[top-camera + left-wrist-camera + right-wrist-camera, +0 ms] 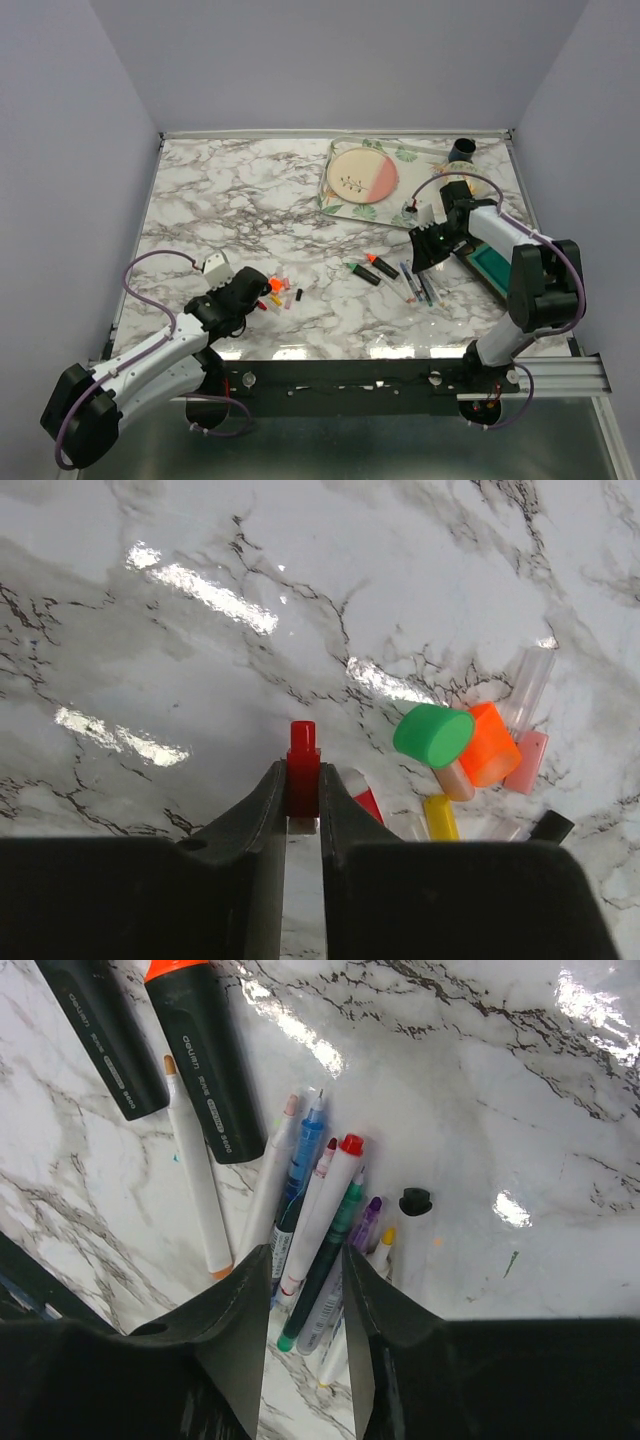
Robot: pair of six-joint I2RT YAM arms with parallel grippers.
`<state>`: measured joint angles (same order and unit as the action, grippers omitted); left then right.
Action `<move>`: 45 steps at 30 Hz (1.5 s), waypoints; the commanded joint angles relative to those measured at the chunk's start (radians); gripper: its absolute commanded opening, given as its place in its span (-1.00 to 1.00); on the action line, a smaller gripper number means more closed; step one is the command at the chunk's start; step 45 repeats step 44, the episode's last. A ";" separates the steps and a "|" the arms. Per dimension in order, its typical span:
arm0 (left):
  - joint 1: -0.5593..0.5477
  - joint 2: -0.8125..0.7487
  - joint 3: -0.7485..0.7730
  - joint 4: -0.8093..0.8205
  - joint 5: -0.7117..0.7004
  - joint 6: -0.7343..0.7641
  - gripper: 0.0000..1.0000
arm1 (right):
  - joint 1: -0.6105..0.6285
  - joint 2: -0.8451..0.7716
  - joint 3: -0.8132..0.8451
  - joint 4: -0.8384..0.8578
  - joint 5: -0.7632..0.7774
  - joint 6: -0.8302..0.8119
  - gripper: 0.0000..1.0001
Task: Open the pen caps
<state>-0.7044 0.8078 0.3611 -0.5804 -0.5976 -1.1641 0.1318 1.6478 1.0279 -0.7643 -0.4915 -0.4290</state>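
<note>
My left gripper point(302, 778) is shut on a small red pen cap point(303, 760), which sticks out past the fingertips just above the marble. To its right lies a pile of loose pen caps: green point(433, 734), orange point(492, 746), pink point(527, 762), yellow point(440, 818), black point(551, 826) and another red one point(367, 802). My right gripper point(305, 1255) is open and holds nothing. It hangs over a bundle of uncapped thin pens point(322, 1220). Two black highlighters point(205, 1060) lie beyond them, and a small black cap point(414, 1200) sits to the right.
A floral tray point(345, 205) with a round plate stands at the back right, with a black cup point(463, 150) behind it. A teal box point(490, 262) sits by the right arm. The caps pile point(281, 292) and the pens point(418, 282) lie toward the table's front.
</note>
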 commanded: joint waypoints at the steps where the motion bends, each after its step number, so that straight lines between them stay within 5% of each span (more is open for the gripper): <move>1: 0.071 0.039 -0.011 0.096 0.019 0.049 -0.49 | 0.008 -0.057 0.023 -0.006 0.002 -0.013 -0.14; 10: 0.111 0.071 0.004 0.128 0.074 0.084 0.07 | 0.006 -0.169 0.012 0.019 -0.012 -0.020 -0.05; 18: 0.114 -0.059 0.068 0.056 0.091 0.116 0.59 | -0.036 -0.318 -0.003 0.056 -0.039 -0.034 0.04; 22: 0.117 -0.125 0.136 0.033 0.125 0.176 0.89 | -0.127 -0.511 -0.031 0.147 -0.104 0.007 0.27; 24: 0.117 -0.153 0.188 0.039 0.162 0.213 0.97 | -0.205 -0.635 -0.049 0.195 -0.116 0.035 0.60; 26: 0.121 -0.160 0.231 0.043 0.203 0.282 0.97 | -0.244 -0.709 -0.074 0.272 -0.095 0.088 0.99; 31: 0.123 -0.116 0.444 0.028 0.300 0.475 0.97 | -0.291 -0.891 -0.120 0.401 0.194 0.288 0.99; 36: 0.123 -0.052 0.614 -0.036 0.323 0.624 0.97 | -0.291 -0.950 0.013 0.278 0.309 0.404 0.99; 45: 0.123 -0.061 0.699 -0.068 0.323 0.699 0.97 | -0.291 -0.973 0.112 0.178 0.415 0.418 0.99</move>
